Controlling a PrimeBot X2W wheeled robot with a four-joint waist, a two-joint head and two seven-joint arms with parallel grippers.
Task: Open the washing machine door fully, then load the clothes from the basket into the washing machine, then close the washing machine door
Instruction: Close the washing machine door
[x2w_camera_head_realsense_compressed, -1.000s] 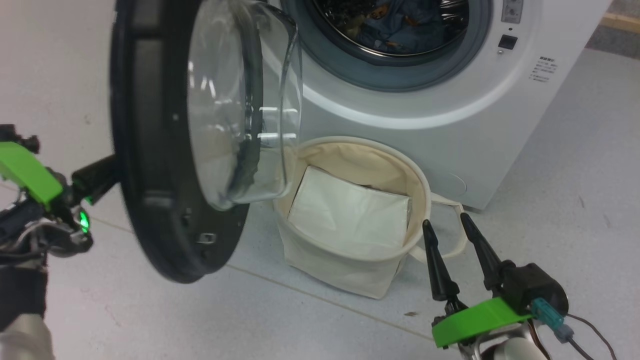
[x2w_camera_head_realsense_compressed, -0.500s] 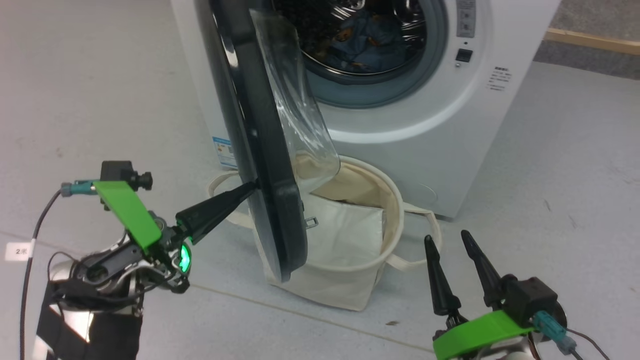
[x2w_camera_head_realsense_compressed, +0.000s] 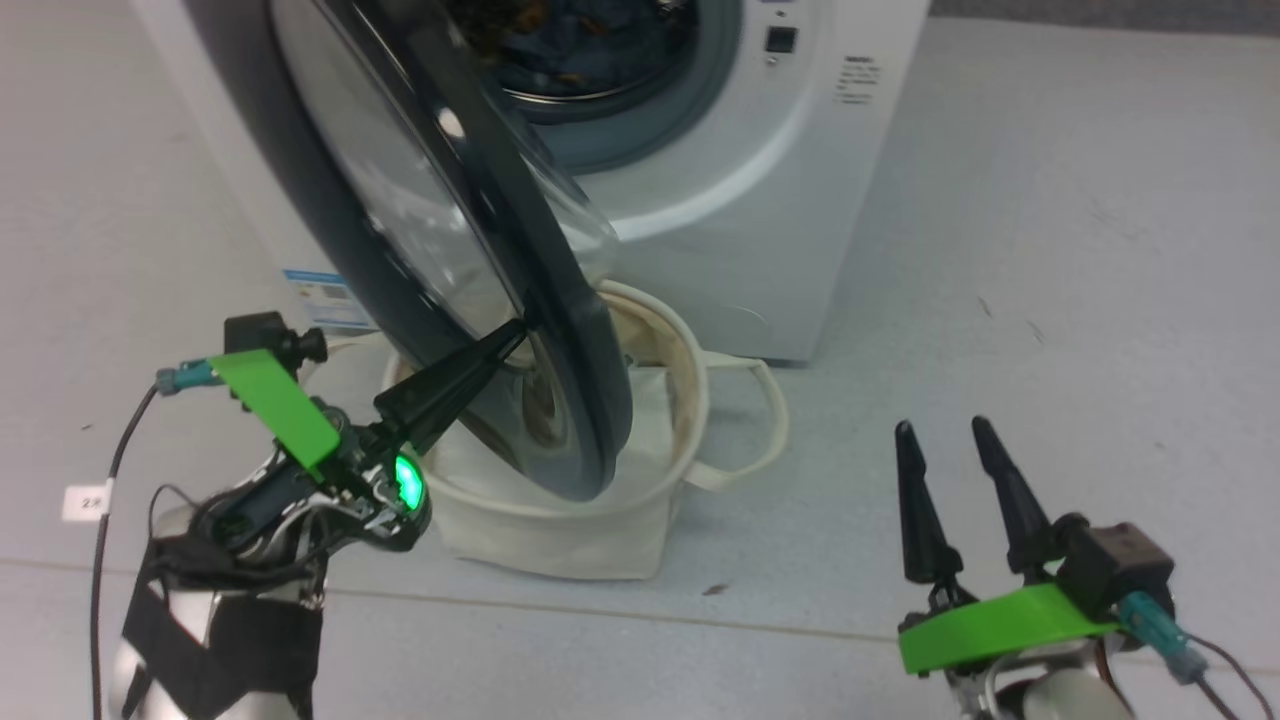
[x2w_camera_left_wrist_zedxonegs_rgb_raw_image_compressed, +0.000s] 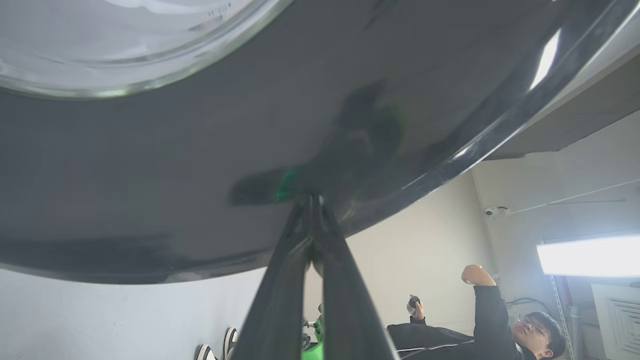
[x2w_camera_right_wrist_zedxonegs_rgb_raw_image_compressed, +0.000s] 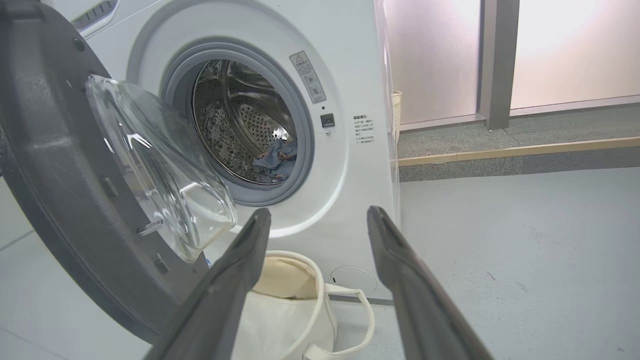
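**Soft, even light; glare on the glossy door**

The head view is bright and flat. The pale floor (x2w_camera_head_realsense_compressed: 1050, 250) carries only faint, soft shadows, and a small white highlight sits on the washing machine door (x2w_camera_head_realsense_compressed: 585, 390). A green lamp glows at the base of the left gripper (x2w_camera_head_realsense_compressed: 517, 328).

In the left wrist view the door (x2w_camera_left_wrist_zedxonegs_rgb_raw_image_compressed: 150, 175) acts as a dim mirror, showing a smeared, unfocused reflection and a bright streak along its rim. A ceiling light panel (x2w_camera_left_wrist_zedxonegs_rgb_raw_image_compressed: 590, 256) is blown out white.

The right wrist view is lit from frosted panes (x2w_camera_right_wrist_zedxonegs_rgb_raw_image_compressed: 575, 50), overexposed and faintly pink. The right gripper (x2w_camera_right_wrist_zedxonegs_rgb_raw_image_compressed: 320, 215) has fingers (x2w_camera_right_wrist_zedxonegs_rgb_raw_image_compressed: 235, 280) that look soft close to the lens. Edges stretch mildly towards the frame's sides.
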